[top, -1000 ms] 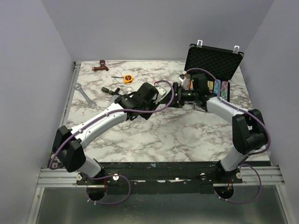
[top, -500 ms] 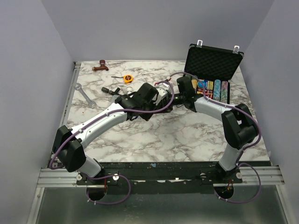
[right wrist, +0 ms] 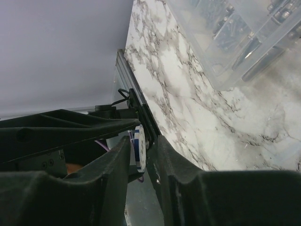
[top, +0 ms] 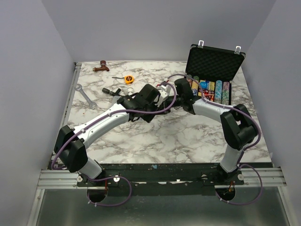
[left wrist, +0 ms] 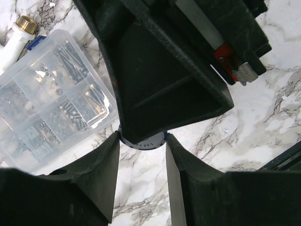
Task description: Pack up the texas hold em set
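Note:
The black foam-lined case [top: 214,61] stands open at the back right, with rows of multicoloured poker chips [top: 212,89] in its base. My two grippers meet mid-table, left of the case. My left gripper [left wrist: 142,141] grips a blue-and-white poker chip [left wrist: 142,141] by its edges at the fingertips. My right gripper [right wrist: 141,146] comes at it from the other side, its jaws closing on the faces of the same chip [right wrist: 138,145]. In the top view the left gripper [top: 164,97] and the right gripper [top: 172,97] overlap and hide the chip. The dice are out of view.
A clear plastic compartment box [left wrist: 47,94] of small parts lies just beside the grippers and shows in the right wrist view [right wrist: 244,33]. A white pipe with a brass fitting [left wrist: 19,35] lies by it. A yellow tape measure [top: 129,79], a wrench [top: 84,95] and a brown tool [top: 100,66] lie at the back left.
My right arm has swung left from the case to the left gripper and its jaws are now closing on the chip. The left arm has barely moved.

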